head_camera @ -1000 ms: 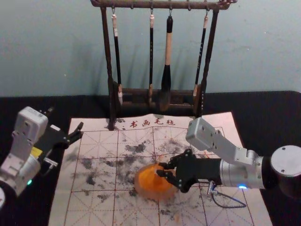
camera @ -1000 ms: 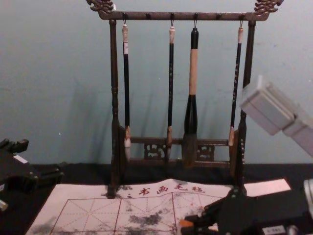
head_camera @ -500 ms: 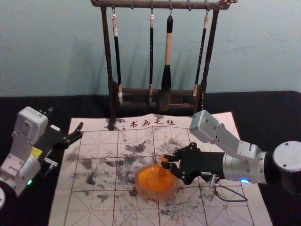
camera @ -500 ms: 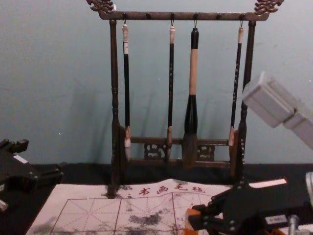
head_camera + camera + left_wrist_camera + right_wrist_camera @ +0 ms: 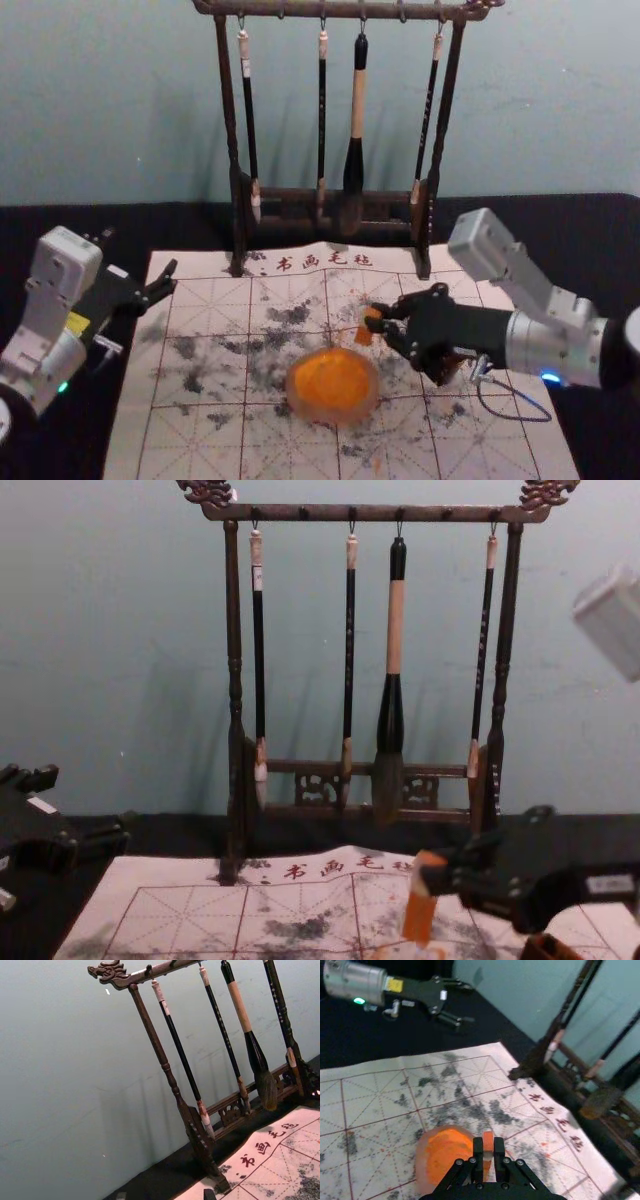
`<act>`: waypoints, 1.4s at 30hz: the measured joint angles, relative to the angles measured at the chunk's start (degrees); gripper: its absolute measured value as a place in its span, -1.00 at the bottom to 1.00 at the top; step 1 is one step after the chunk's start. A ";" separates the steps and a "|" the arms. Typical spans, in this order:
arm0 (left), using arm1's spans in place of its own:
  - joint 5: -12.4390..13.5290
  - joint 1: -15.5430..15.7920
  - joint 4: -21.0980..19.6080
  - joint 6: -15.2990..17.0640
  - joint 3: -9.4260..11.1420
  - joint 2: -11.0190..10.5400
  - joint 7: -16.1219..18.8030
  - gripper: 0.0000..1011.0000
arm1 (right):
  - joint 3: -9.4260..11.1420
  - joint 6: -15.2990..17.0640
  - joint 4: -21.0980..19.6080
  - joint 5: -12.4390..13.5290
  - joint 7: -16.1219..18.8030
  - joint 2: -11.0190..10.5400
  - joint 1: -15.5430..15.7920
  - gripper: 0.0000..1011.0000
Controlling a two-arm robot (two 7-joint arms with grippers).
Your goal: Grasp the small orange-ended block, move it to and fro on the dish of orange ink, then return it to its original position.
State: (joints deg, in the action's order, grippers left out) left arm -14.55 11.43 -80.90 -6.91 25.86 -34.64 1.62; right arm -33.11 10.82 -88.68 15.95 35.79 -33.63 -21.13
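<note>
Since the earlier frame, has moved right and farther out, clear of the dish of orange ink (image 5: 333,388), with the small orange-ended block (image 5: 419,904). Now grips it in the narrowed right end effector (image 5: 374,318), raised over the mat (image 5: 200,440), just beyond the dish's far right side. Idles on the left with the left end effector (image 5: 140,251), spread wide above the black surface (image 5: 560,240). Probably done with grasping and inking; left to do: lowering, placing back and releasing. Cannot tell the original spot.

Dim — soft shadows on wall (image 5: 140,110)
</note>
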 joint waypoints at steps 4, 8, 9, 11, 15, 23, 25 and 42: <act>0.00 0.00 0.00 0.00 0.00 0.00 0.00 0.98 | 2.28 0.60 -1.75 1.48 -1.66 -1.08 1.46 -0.81; 0.00 0.00 0.00 0.00 0.00 0.00 0.00 0.98 | 4.47 1.70 -3.52 2.61 -3.68 -2.19 3.18 -0.81; 0.00 0.00 0.00 0.00 0.00 0.00 0.00 0.98 | 4.82 1.85 -3.80 2.77 -4.00 -2.38 3.49 -0.81; 0.00 0.00 0.00 0.00 0.00 0.00 0.00 0.98 | 6.13 2.25 -4.70 3.39 -5.12 -2.96 4.64 -0.81; 0.00 0.00 0.00 0.00 0.00 0.00 0.00 0.98 | 8.47 2.57 -6.37 4.47 -6.81 -3.96 6.93 -0.81; 0.00 0.00 0.00 0.00 0.00 0.00 0.00 0.98 | 11.71 2.72 -8.73 6.23 -8.25 -5.55 10.82 -0.81; 0.00 0.00 0.00 0.00 0.00 0.00 0.00 0.98 | 12.05 2.79 -9.02 6.45 -8.38 -5.77 11.43 -0.81; 0.00 0.00 0.00 0.00 0.00 0.00 0.00 0.98 | 14.31 2.97 -11.65 8.04 -8.21 -8.38 16.36 -0.81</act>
State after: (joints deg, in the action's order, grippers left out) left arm -14.54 11.43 -80.90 -6.91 25.86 -34.64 1.62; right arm -18.80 13.79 -100.33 23.99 27.58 -42.01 -4.77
